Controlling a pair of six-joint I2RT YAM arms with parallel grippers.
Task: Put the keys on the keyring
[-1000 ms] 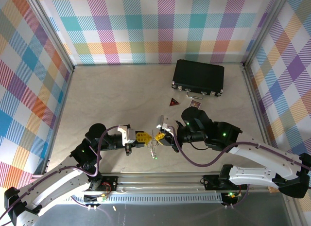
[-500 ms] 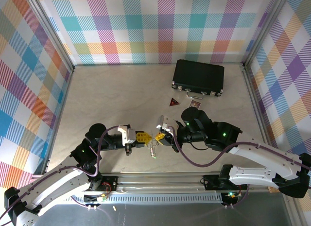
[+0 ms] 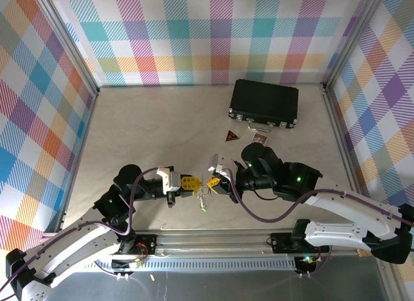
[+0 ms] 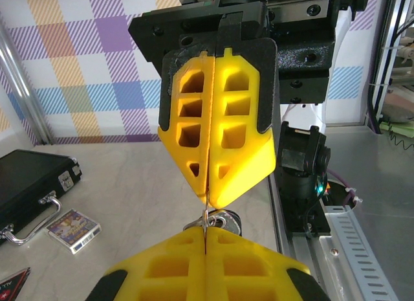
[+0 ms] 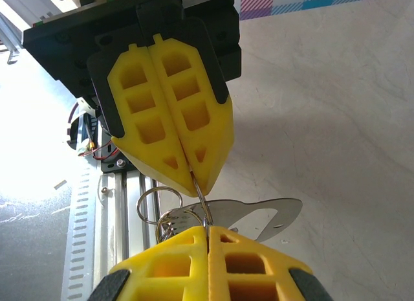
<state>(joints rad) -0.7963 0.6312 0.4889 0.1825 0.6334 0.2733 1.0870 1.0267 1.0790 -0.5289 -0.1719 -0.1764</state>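
Bright, even light; right wrist view blown out lower left, perhaps glare.

The left arm (image 3: 71, 244) rises from its base and bends inward, its dark wrist (image 3: 139, 186) turned so that it points to the right. The right arm (image 3: 349, 207) sweeps in low from the far right, and its bulky black wrist (image 3: 265, 175) points left. The two meet almost tip to tip in front of the bases. The left end effector (image 3: 195, 184) has its yellow fingers (image 4: 181, 272) pressed flush together. The right end effector (image 3: 209, 182) is closed the same way, fingers (image 5: 239, 265) seam to seam. Each nips the thin wire of the keyring (image 5: 200, 196) that spans the small gap between them.
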